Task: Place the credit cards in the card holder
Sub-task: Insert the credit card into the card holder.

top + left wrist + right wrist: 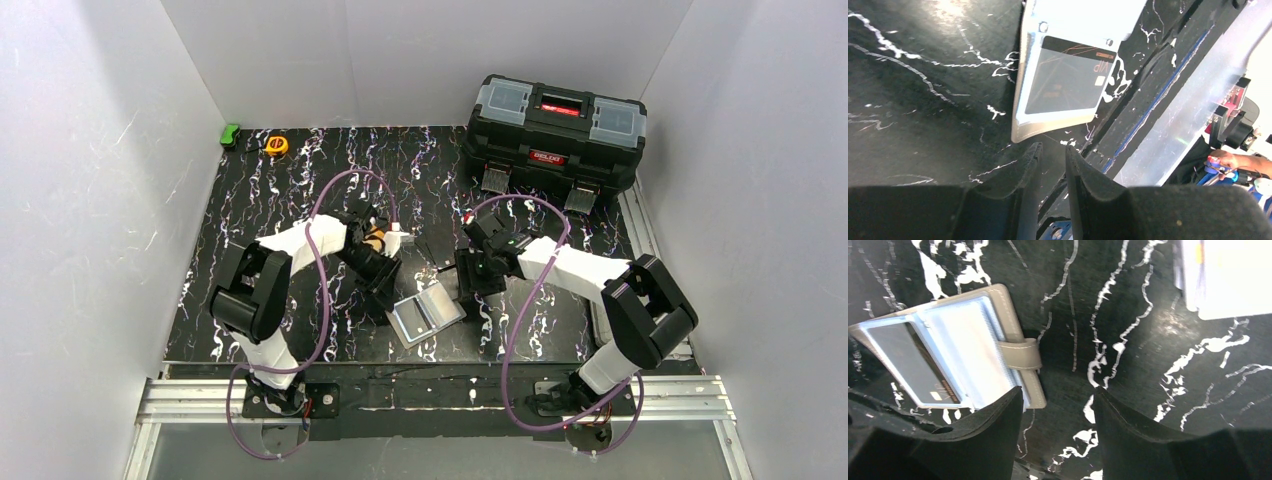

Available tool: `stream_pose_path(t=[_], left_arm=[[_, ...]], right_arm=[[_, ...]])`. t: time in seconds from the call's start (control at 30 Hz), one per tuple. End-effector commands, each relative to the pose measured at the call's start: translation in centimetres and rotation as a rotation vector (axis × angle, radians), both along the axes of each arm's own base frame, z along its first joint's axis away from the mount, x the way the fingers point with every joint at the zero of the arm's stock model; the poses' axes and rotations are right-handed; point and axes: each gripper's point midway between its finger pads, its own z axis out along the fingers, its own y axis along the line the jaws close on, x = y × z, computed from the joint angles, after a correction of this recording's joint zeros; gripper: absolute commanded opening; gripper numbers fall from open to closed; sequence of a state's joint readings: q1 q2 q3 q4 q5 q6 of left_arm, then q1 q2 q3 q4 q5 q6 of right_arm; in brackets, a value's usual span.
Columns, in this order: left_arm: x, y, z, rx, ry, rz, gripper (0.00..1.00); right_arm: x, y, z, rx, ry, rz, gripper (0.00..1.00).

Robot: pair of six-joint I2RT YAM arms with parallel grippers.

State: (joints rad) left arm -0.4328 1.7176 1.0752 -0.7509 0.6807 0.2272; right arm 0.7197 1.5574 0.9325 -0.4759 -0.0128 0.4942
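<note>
Black white-veined table (300,200) is carrying the open card holder (428,312) at lower centre. Pale credit cards (1228,280) are lying flat, upper right in the right wrist view. Black toolbox (555,130) is sitting upper right; yellow tape measure (277,145) and small green object (231,133) are sitting upper left.

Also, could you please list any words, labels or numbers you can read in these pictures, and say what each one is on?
"VIP": upside down in the left wrist view, on the dark card in the card holder.
Fine print on that card's top strip: too small to read.
Red label on the toolbox: white lettering, too blurred to read.
Loose credit cards: no print legible.
</note>
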Motion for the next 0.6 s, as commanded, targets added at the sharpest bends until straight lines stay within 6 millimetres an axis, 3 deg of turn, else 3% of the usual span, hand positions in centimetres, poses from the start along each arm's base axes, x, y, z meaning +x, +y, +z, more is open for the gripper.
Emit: stream_pose_path(t=[0.0, 0.33, 0.57], left_arm=[[-0.6, -1.1, 0.5, -0.066, 0.015, -0.01, 0.23], [-0.1, -1.7, -1.2, -0.054, 0.051, -0.016, 0.24], [-0.3, -2.3, -1.5, -0.051, 0.059, -0.029, 0.22]], right_arm=[[0.4, 2.0, 0.4, 0.113, 0.002, 0.029, 0.61], [1.0, 2.6, -0.8, 0.189, 0.065, 0.003, 0.59], [1.1, 4.2, -1.2, 0.252, 0.105, 0.012, 0.56]])
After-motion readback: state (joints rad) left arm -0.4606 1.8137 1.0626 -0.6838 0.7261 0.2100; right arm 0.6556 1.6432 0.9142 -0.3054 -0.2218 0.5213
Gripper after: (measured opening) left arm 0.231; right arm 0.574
